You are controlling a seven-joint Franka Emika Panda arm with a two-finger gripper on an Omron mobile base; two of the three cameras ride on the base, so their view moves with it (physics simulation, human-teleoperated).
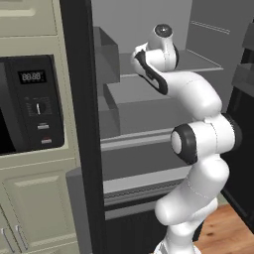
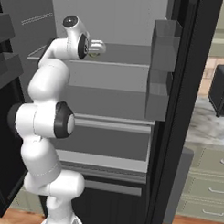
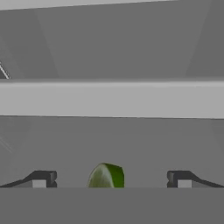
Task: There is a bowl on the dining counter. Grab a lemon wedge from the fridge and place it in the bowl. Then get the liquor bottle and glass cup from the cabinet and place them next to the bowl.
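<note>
Fridge (image 1: 149, 114) fills the centre of your left base view, door frame (image 1: 82, 124) a dark post at left; the arm (image 1: 198, 144) reaches up to the upper shelf. In the right base view the gripper (image 2: 98, 48) sits at upper left above that shelf's (image 2: 111, 68) front edge. In the hand view, widespread fingertips (image 3: 41, 179) flank the green lemon wedge (image 3: 106, 176) at bottom centre, grasping nothing, shelf lip (image 3: 112, 98) crossing mid-frame.

This is a home kitchen. An open fridge (image 1: 149, 106) with grey shelves stands ahead, a built-in microwave (image 1: 30, 104) sits in cream cabinets (image 1: 34, 203) to its left, and a marble table (image 2: 207, 124) over pale drawers (image 2: 212, 186) lies right, above wooden floor (image 1: 228, 230).
</note>
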